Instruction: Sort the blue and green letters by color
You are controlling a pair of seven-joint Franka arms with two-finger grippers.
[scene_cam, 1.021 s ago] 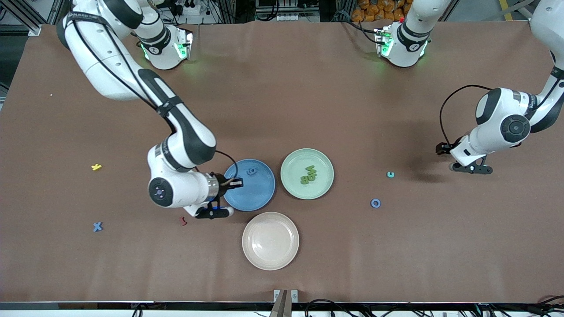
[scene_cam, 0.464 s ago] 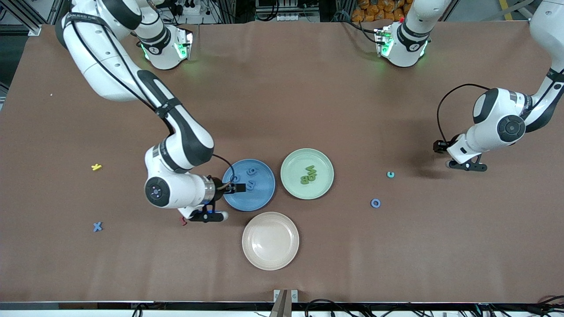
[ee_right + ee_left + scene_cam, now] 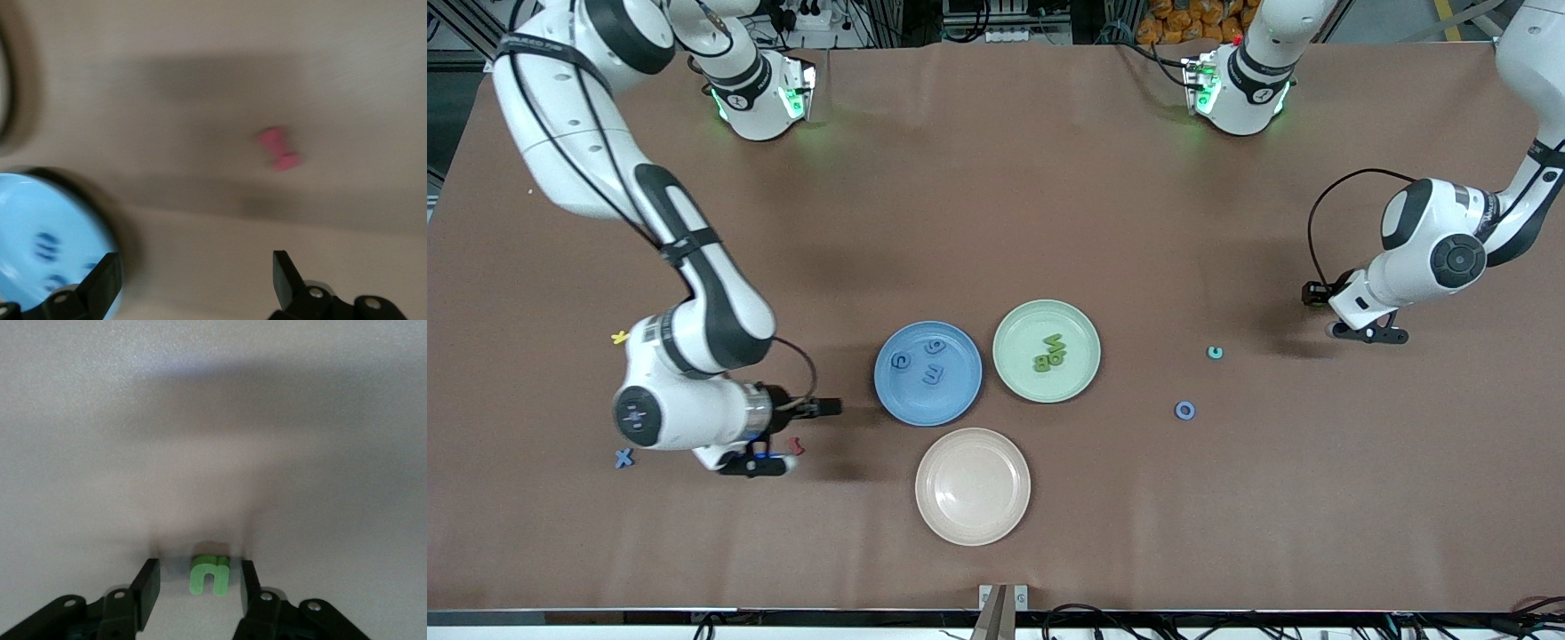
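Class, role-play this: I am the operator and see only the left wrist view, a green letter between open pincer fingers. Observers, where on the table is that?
Observer: The left pincer is down over the table at the left arm's end.
Operator: Where should green go?
Observer: The green plate already holds green letters.
Operator: And the other arm?
Observer: The right pincer is open and empty, beside the dark red letter.

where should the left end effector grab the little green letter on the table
Pinch the green letter across its two straight outer sides, coming from above: it lies flat on the table, those parallel sides facing the left end effector's open jaws.
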